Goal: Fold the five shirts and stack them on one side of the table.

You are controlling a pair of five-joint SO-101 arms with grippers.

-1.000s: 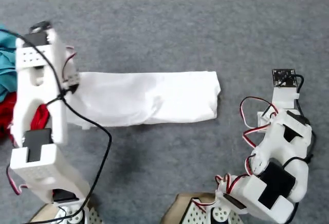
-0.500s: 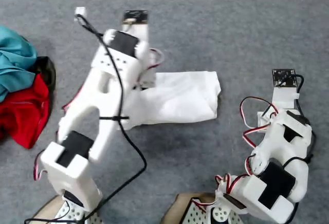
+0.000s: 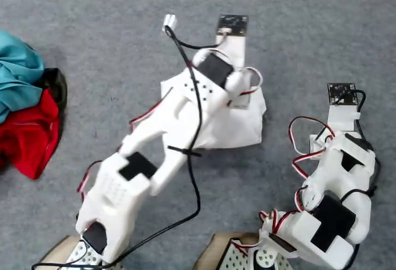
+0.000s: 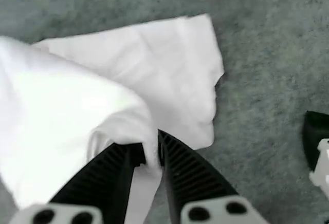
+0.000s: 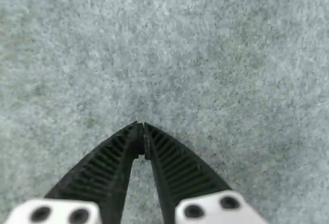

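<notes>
Slippage is the main hazard. The left gripper (image 4: pixel 151 144), nearly closed on a thin pinch of the white shirt (image 4: pixel 169 64), could lose the fabric. The raised layer would then land skewed on the half lying at table centre. Right gripper (image 5: pixel 141 131), fingers together and empty, hangs over bare mat at near right. Grey felt surface (image 3: pixel 309 47); unfolded garments (image 3: pixel 28 109) heaped at left edge. Dark furniture beyond the far edge, indistinct.

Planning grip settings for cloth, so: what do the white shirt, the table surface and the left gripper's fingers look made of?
The white shirt looks like soft matte fabric, likely cotton; it creases and drapes in folds. The table surface looks like grey felt or short-pile carpet, by its fuzzy speckled texture. The left gripper has fingers of black hard plastic, seemingly, with ribbed inner faces.
</notes>
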